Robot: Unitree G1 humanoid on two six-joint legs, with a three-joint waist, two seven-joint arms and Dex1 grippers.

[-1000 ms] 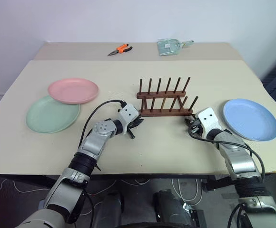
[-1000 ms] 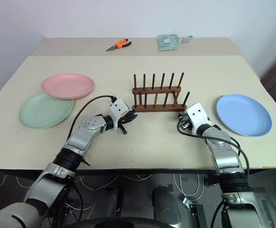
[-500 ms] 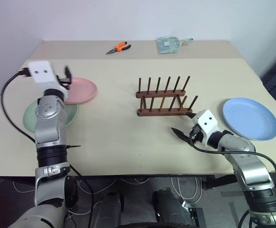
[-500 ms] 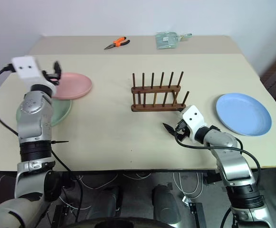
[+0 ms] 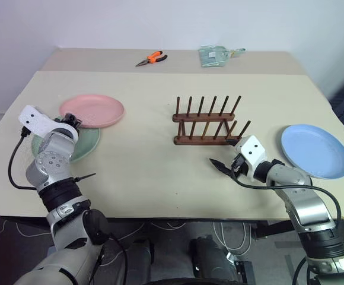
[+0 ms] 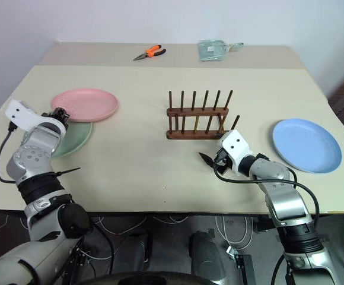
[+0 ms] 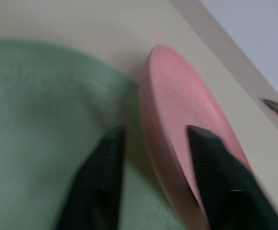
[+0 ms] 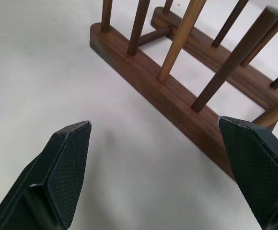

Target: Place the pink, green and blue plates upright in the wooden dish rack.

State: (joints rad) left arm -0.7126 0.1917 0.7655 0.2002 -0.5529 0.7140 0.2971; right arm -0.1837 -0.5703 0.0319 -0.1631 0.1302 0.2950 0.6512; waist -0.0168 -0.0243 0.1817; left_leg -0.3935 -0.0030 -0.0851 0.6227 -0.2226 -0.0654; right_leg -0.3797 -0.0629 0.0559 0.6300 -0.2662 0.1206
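Green plate (image 5: 84,145) half under pink plate (image 5: 95,110)

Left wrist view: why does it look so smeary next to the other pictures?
Left wrist view: the green plate is streaked and the pink plate soft-edged, likely motion blur. Right wrist view: rack and fingers are crisp. Eye views: even light, soft shadows, no glare.

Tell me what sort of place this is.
Probably a lab or test room, not a kitchen: a plain beige table against a bare white wall, orange-handled pliers lying beyond the wooden dish rack, and loose cables on the floor beneath.
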